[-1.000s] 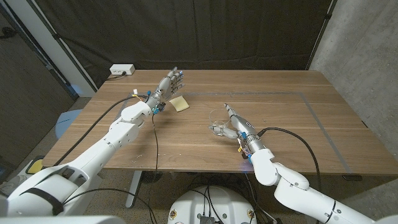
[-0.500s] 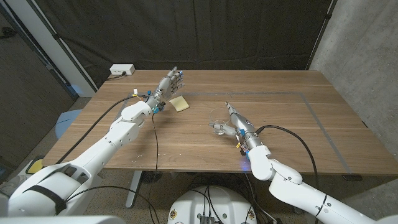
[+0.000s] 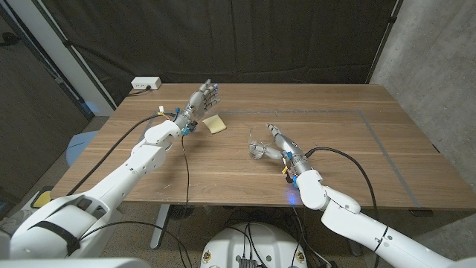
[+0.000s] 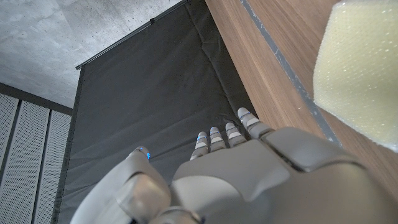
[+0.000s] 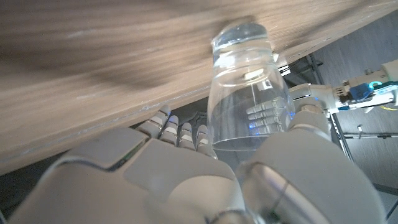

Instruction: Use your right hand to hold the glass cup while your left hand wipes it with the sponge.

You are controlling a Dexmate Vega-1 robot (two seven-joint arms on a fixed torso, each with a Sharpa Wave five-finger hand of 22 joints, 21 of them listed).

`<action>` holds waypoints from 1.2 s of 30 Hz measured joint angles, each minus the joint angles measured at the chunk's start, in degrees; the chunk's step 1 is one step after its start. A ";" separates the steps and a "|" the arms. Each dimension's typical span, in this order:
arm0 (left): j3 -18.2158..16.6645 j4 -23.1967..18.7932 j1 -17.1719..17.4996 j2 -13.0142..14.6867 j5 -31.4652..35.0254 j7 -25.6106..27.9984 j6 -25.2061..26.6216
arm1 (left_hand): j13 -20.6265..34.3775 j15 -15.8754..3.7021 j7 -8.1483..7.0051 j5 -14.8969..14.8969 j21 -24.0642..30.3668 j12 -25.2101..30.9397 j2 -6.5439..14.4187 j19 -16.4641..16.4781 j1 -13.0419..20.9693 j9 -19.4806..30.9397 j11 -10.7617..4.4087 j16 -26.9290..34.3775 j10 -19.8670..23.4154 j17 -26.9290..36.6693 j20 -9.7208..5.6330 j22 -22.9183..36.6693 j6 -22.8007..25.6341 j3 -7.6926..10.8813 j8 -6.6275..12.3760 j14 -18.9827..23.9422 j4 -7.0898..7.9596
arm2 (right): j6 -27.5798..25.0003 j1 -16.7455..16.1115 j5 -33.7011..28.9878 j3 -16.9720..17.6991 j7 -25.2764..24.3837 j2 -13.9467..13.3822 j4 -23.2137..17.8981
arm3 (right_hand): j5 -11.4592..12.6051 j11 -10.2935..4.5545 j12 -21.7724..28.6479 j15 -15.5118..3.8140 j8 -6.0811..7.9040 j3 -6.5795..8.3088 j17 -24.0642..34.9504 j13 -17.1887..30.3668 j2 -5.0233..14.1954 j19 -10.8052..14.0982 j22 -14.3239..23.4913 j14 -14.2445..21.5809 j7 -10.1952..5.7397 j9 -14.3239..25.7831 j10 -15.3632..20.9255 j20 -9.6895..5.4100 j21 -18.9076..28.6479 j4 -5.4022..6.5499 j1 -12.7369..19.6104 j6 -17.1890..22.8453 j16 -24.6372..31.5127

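glass cup [image 3: 259, 144] stands on the tabletop [image 3: 335, 141], right hand [image 3: 280, 147] open around it; left hand [image 3: 199, 102] hovers beside the yellow sponge [image 3: 215, 123], fingers spread, grasping nothing.

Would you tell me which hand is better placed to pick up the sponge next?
The left hand: it stands open right beside the sponge, while the right hand is around the glass cup.

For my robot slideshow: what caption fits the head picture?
Right hand reaches around the glass cup; open left hand waits beside the sponge.
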 measured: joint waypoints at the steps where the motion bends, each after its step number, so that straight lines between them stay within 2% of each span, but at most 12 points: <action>1: -0.01 0.00 0.00 0.00 0.00 0.00 0.00 | 0.00 0.00 0.00 0.00 0.00 0.00 0.00 0.00 0.00 0.00 0.00 0.00 0.00 0.00 0.00 0.00 0.00 -0.06 0.00 0.00 0.06 | 0.50 0.00 0.70 0.00 0.45 0.00 0.00 | 0.01 0.21 0.00 0.21 0.00 0.00 0.00 0.00 0.54 -0.26 0.00 -0.21 0.14 0.00 -0.22 0.26 0.00 0.00 0.43 -0.14 0.00; 3: -0.01 0.01 -0.05 -0.02 0.00 0.00 0.00 | 0.00 0.00 0.00 0.00 0.00 0.00 0.00 0.00 0.00 0.00 0.00 0.00 0.00 0.00 0.00 0.00 0.00 -0.05 0.00 0.00 0.06 | 1.83 0.00 1.88 0.00 0.94 0.00 0.00 | 0.01 0.31 0.00 0.31 -0.28 0.01 0.00 0.00 0.76 -0.38 0.00 -0.30 0.51 0.00 -0.31 0.38 0.00 -0.01 0.62 -0.52 0.00; 4: 0.00 0.01 -0.07 -0.03 0.04 0.03 0.13 | 0.00 0.00 0.00 0.00 0.00 0.00 0.00 0.00 0.00 0.00 0.00 0.00 0.00 0.00 0.00 0.00 0.00 -0.05 0.00 0.00 0.05 | 2.03 1.04 2.08 0.96 1.01 0.31 3.58 | 0.01 0.24 0.19 0.28 -0.52 0.12 0.00 0.00 0.82 -0.36 0.00 -0.28 0.51 -0.05 -0.24 0.36 0.04 -0.13 0.77 -0.52 0.00; 7: 0.00 -0.02 -0.08 -0.03 0.13 0.07 0.25 | 0.00 0.00 0.00 0.00 0.00 0.00 0.00 0.00 0.00 0.00 0.00 0.00 0.00 0.00 0.00 0.00 0.00 -0.05 0.00 0.00 0.05 | 3.54 1.18 3.45 1.13 1.40 0.43 4.20 | -0.05 -0.85 1.78 -0.89 -0.55 0.78 0.00 0.16 0.47 1.29 0.00 1.97 0.85 -0.14 3.27 -0.53 0.92 -0.82 3.32 0.56 0.86; 12: -0.01 -0.31 -0.09 -0.03 0.27 0.26 0.40 | 0.00 0.00 0.00 0.00 0.00 0.00 0.00 0.00 0.00 0.00 0.00 0.00 0.00 -0.04 0.00 0.00 0.00 -0.05 0.00 0.00 0.05 | 5.21 1.18 4.29 1.32 1.19 0.74 4.97 | -0.28 -0.85 2.54 -1.75 -0.43 0.30 -0.01 0.26 -0.19 2.11 0.00 3.62 0.88 -0.14 5.32 -0.86 1.35 -0.99 3.96 1.32 0.89; 14: 0.00 -0.43 -0.09 -0.03 0.32 0.36 0.53 | 0.00 0.00 0.00 0.00 0.00 0.00 0.00 0.00 0.00 0.00 0.00 0.00 0.00 -0.13 0.00 0.00 0.00 -0.05 0.00 0.00 0.05 | 5.73 1.18 4.45 1.38 1.01 0.86 5.26 | -0.28 -0.74 2.12 -1.65 -1.61 -0.53 0.11 0.33 -0.86 2.09 0.00 3.27 1.52 -0.14 3.91 -0.87 1.35 -0.50 3.45 -1.05 0.89; 17: 0.01 -0.44 -0.09 -0.03 0.34 0.42 0.60 | 0.00 0.00 0.00 0.00 0.00 0.00 0.00 0.00 0.00 0.00 0.00 0.00 0.00 -0.13 0.00 0.00 0.00 -0.29 0.00 0.00 -0.18 | 5.76 1.19 4.46 1.39 1.00 0.89 5.41 | -0.72 0.22 0.93 -1.27 -3.19 -1.79 0.26 0.48 -1.97 1.37 0.27 1.48 3.48 0.02 1.18 -1.59 1.36 0.14 2.64 -5.23 0.43; 20: 0.02 -0.73 -0.05 0.01 0.35 0.53 0.62 | 0.00 0.00 0.00 0.00 0.00 0.00 0.00 0.00 0.00 0.00 0.00 0.00 0.00 -0.13 0.00 0.00 0.00 -0.30 0.00 0.00 -0.19 | 6.33 1.48 4.84 1.35 1.00 1.01 5.64 | -0.72 1.06 0.60 -0.82 -3.57 -2.31 0.26 0.48 -2.19 1.26 0.27 1.03 4.35 0.02 -0.01 -1.69 1.35 0.36 2.43 -7.10 0.43; 28: -0.17 -1.69 0.63 0.45 0.27 0.99 0.69 | 0.00 0.00 0.00 0.00 0.00 0.00 0.00 0.00 0.00 0.00 0.00 0.00 0.00 -0.13 0.00 0.00 0.00 -0.29 0.00 0.00 -0.19 | 8.43 3.62 4.89 0.01 1.93 2.48 7.87 | -0.72 0.77 0.60 -1.15 -3.56 -2.88 0.10 0.56 -2.66 1.97 0.18 0.70 5.09 0.05 -0.46 -2.39 1.35 0.28 2.65 -8.92 0.43; 32: -0.39 -2.13 1.02 0.70 0.02 1.23 0.73 | 0.00 0.00 0.00 0.00 0.00 0.00 0.00 0.00 0.00 0.00 0.00 0.00 0.00 -0.13 0.00 0.00 0.00 -0.29 0.00 0.00 -0.19 | 10.22 5.00 4.63 -0.82 2.25 3.61 9.63 | -0.72 0.29 0.60 -1.96 -3.56 -3.58 0.10 0.76 -3.31 -0.09 0.09 -0.11 4.98 0.29 -0.94 -0.27 0.79 0.05 3.31 -11.22 0.44; 34: -0.51 -2.32 1.23 0.83 -0.12 1.29 0.74 | 0.00 0.00 0.00 0.00 0.00 0.00 0.00 0.00 0.00 0.00 0.00 0.00 0.00 -0.13 0.00 0.00 0.00 -0.29 0.00 0.00 -0.19 | 11.15 5.71 4.45 -1.18 2.32 4.23 10.49 | -0.72 0.27 0.60 -2.25 -3.56 -3.87 0.10 0.75 -3.36 -0.67 -0.10 -0.39 4.98 0.45 -0.97 2.22 0.79 0.33 3.36 -11.82 0.44; 36: -0.55 -2.38 1.30 0.87 -0.19 1.31 0.74 | 0.00 0.00 0.00 0.00 0.00 0.00 0.00 0.00 0.00 0.00 0.00 0.00 0.00 -0.13 0.00 0.00 0.00 -0.29 0.00 0.00 -0.19 | 11.52 6.15 4.39 -1.36 2.34 4.60 11.01 | -0.72 -0.12 0.60 -2.56 -3.56 -4.22 0.10 0.75 -3.59 -0.56 -0.18 -0.71 4.98 0.56 -1.35 4.35 0.79 0.04 3.59 -11.82 0.21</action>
